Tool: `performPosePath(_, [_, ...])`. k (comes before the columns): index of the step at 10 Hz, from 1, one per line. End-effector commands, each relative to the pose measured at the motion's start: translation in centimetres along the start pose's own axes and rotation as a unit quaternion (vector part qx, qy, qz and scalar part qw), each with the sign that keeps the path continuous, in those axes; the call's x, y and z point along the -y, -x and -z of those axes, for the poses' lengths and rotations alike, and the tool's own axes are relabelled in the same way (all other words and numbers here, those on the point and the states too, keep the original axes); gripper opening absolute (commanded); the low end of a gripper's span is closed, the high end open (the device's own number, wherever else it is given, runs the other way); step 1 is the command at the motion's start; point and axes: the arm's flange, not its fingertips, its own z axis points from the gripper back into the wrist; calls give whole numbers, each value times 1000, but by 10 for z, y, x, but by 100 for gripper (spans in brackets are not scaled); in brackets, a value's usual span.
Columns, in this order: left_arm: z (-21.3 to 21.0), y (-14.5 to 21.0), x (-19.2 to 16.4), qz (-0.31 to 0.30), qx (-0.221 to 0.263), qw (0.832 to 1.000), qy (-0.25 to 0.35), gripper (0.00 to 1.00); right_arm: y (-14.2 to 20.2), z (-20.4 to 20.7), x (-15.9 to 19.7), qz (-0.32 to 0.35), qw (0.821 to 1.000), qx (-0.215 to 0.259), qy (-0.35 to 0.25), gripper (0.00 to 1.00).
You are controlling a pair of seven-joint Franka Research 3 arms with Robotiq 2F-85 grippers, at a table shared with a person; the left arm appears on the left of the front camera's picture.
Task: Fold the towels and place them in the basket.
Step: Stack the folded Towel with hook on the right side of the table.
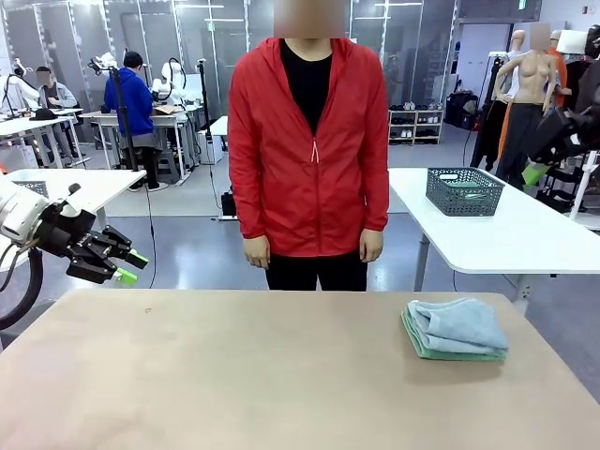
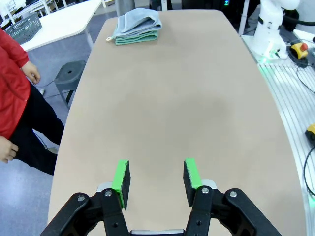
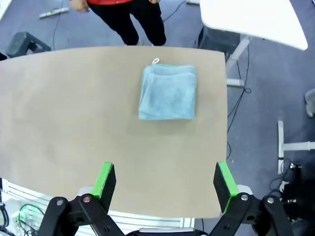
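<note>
Near table's edge, folded towels

A robotics lab: rows of white worktables, other seated workers, glass partitions behind.

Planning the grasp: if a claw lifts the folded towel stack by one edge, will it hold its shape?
Probably not. The blue towel looks soft and rumpled, so it would likely droop and unfold. It lies loose on the green towel, so the two may slide apart. Both look light, and pushing would likely bunch them.
</note>
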Motion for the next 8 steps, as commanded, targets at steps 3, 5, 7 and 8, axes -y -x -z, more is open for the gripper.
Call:
performPosePath(3, [0,0,0,10,0,1000,0,57,0,0,0,0,1000,0,0,100])
performPosePath(5, [0,0,0,10,0,1000,0,57,0,0,0,0,1000,0,0,100])
performPosePath(7, [0,0,0,10,0,1000,0,57,0,0,0,0,1000,0,0,100])
performPosePath(8, [0,0,0,10,0,1000,0,57,0,0,0,0,1000,0,0,100])
